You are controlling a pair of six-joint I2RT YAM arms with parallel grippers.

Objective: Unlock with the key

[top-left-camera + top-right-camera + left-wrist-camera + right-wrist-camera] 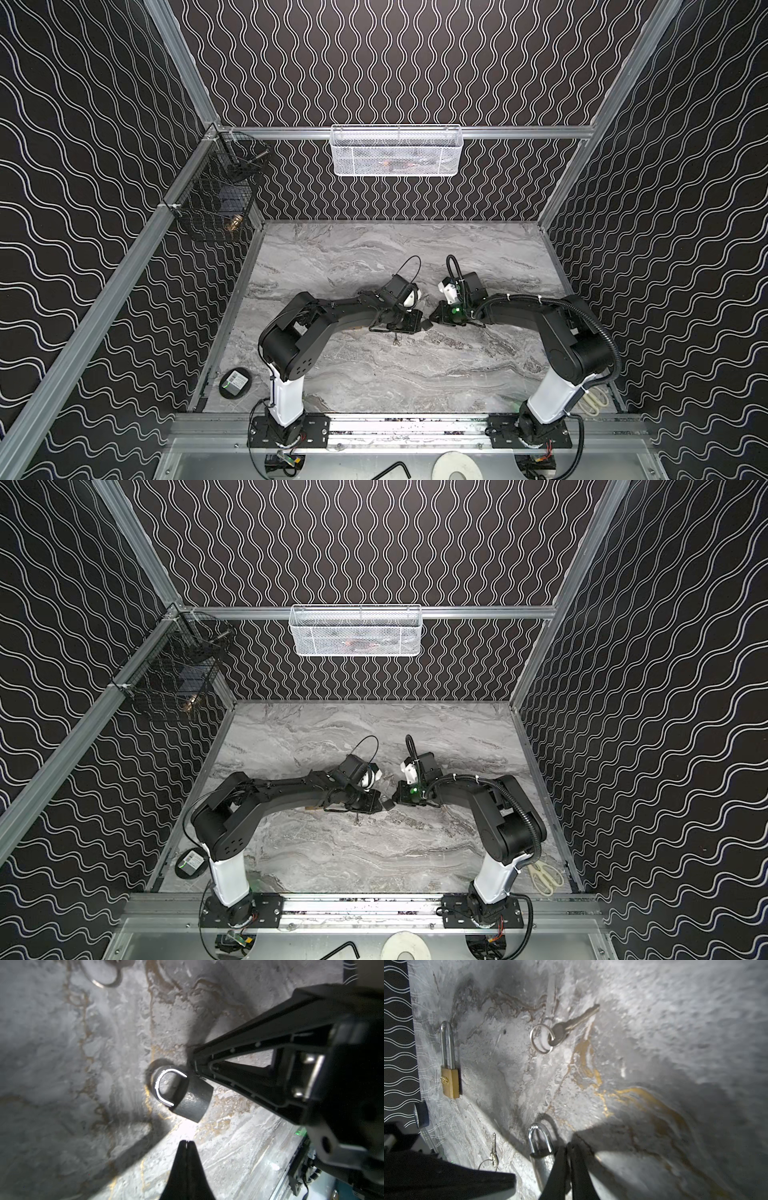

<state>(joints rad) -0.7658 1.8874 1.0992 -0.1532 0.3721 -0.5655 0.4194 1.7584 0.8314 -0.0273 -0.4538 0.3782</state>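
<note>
Two robot arms meet at the middle of a marble-patterned tabletop (pixel 365 253), the left arm (pixel 332 318) and the right arm (pixel 523 305) bent low so that their grippers come almost nose to nose in both top views. Between them lies a grey padlock (pixel 192 1100), flat on the stone, its bright shackle (pixel 161 1086) seated in the body.

The right gripper (pixel 569 1148) has its fingers drawn nearly together. Their tips rest against one corner of the padlock's body, and the pictures do not show whether they pinch it. The left gripper (pixel 187 1142) has its fingertips pressed together on nothing and points at the padlock from just beside it, without touching.

A key (pixel 571 1022) on a split ring (pixel 542 1039) lies flat on the table, well apart from the grey padlock and from both grippers, untouched. The right wrist view also shows a brass padlock (pixel 450 1082) with a long shackle lying near the patterned wall. In the same view a second, smaller key (pixel 494 1151) lies on a thin ring close to the grey padlock.
</note>
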